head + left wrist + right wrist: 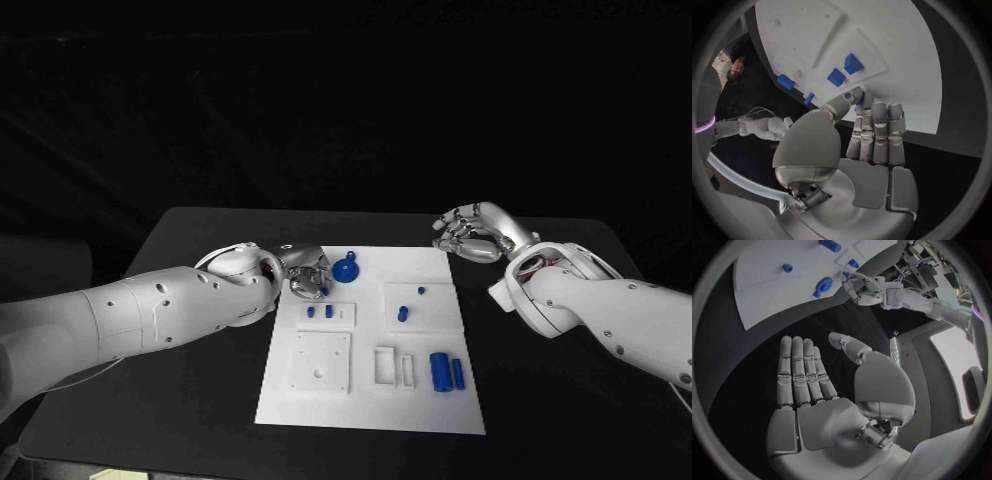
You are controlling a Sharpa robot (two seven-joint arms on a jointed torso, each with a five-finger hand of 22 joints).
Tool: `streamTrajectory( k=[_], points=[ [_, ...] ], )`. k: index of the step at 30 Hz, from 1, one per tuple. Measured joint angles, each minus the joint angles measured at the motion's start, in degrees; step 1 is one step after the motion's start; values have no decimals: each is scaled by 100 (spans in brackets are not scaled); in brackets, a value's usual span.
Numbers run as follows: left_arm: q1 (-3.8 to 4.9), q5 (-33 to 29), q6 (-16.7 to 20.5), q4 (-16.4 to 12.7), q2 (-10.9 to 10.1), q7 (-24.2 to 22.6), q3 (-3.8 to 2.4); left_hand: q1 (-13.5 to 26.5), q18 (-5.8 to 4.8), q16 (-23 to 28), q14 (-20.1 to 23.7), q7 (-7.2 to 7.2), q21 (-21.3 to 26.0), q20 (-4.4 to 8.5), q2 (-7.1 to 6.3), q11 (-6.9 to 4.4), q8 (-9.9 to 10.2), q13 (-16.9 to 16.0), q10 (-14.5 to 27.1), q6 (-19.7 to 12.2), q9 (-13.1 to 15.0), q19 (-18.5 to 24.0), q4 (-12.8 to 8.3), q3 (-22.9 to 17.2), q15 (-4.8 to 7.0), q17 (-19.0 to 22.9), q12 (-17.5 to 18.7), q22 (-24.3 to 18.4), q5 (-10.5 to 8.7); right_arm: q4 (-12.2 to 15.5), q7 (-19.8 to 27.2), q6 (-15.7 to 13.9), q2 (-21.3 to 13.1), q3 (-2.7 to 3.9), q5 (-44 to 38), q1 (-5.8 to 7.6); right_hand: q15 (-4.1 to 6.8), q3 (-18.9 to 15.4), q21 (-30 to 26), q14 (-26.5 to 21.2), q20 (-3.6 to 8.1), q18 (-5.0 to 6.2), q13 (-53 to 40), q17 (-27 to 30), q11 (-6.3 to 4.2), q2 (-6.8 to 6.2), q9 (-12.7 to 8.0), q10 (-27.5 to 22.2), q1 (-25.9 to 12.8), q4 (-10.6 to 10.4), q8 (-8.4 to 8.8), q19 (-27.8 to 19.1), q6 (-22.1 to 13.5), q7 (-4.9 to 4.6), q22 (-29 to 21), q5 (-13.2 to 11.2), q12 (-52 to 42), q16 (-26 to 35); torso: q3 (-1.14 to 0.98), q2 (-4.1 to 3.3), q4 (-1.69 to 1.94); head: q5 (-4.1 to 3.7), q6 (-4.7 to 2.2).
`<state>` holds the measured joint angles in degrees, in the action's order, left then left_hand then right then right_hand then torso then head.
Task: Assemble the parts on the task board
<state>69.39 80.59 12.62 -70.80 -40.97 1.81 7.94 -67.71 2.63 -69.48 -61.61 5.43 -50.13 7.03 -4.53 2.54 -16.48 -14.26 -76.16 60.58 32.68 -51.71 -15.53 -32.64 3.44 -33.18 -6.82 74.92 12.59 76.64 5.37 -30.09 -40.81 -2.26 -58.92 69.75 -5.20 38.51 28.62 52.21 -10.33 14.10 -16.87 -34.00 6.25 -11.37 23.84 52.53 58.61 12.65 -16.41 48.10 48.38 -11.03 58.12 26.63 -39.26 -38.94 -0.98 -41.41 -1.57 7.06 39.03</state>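
1. My left hand (299,272) sits at the task board's (433,410) left edge near its far end; whether its fingers (873,131) pinch a blue piece, I cannot tell.
2. On the white board – a round blue part (345,268) just beside that hand, small blue parts (327,311) mid-board, two blue cylinders (447,372) near the right side.
3. My right hand (476,232) hovers off the board's far right corner – fingers apart, holding nothing.
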Motion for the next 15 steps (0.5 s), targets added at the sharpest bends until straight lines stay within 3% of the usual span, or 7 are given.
streamTrajectory(
  k=[10, 15],
  points=[
    [-1, -13, -4, 7, 4, 13, 4, -18, -3, 0, 12, 14, 0, 0, -19, 23, 6, 5, 23, -14, -19, 0, 0, 0, -12, 16, 85, -1, -2, 4, 0, 0, 0, 0, 0, 0, 0, 0, 0, 0, 0, 0, 1, 0, 0, 0, 0, 0, 0, 0, 0, 0, 0, 0, 0, 0, 0, 0, -3, -1, -3, 14, -5],
    [7, -35, -29, 0, 0, 29, 24, -8, -19, 0, 73, 71, 0, -7, -28, 83, 79, 33, 83, -72, -64, 53, 21, -23, -29, 18, 128, -1, -129, 5, 0, 0, -2, 0, 0, 0, 0, 0, 0, 0, 0, 0, 6, 5, 0, 0, 0, 0, 0, 0, 0, 0, 0, 0, -1, 0, 0, 0, -4, -1, -3, 14, -2]
  ],
)
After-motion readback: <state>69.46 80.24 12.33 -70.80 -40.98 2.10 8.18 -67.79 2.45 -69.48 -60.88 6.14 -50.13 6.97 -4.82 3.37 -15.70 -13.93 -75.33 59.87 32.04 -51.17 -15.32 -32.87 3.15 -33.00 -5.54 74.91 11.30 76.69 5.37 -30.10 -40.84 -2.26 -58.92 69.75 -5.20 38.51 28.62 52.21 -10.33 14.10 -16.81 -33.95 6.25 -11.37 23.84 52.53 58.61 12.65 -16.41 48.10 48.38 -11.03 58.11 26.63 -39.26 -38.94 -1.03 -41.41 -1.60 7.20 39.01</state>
